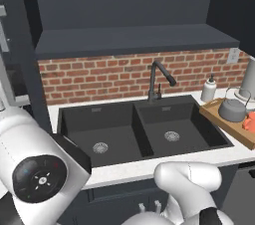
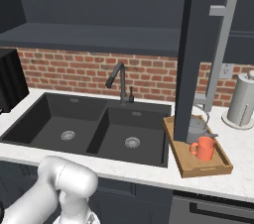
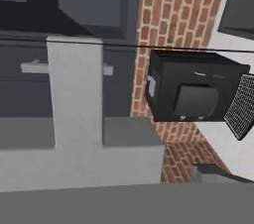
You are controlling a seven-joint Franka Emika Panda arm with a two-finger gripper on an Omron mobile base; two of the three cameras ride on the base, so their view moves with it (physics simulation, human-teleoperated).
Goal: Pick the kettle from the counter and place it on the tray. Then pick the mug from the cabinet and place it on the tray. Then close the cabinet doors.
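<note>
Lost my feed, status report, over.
Tool open, empty. Kettle and mug on tray. Cabinet door open, edge-on before the tray.

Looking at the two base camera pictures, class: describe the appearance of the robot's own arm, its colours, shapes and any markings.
The arm is glossy white, built of thick rounded tube-like links with bulbous elbows. One large joint housing ends in a flat black round cap bearing small pale markings around its centre. Dark bands separate the white links near the base. No cables show.

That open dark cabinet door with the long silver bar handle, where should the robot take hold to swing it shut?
Grip the silver bar handle at mid-length, coming from its open side. It stands off the dark cabinet door on short posts, leaving a gap behind for a finger.
</note>
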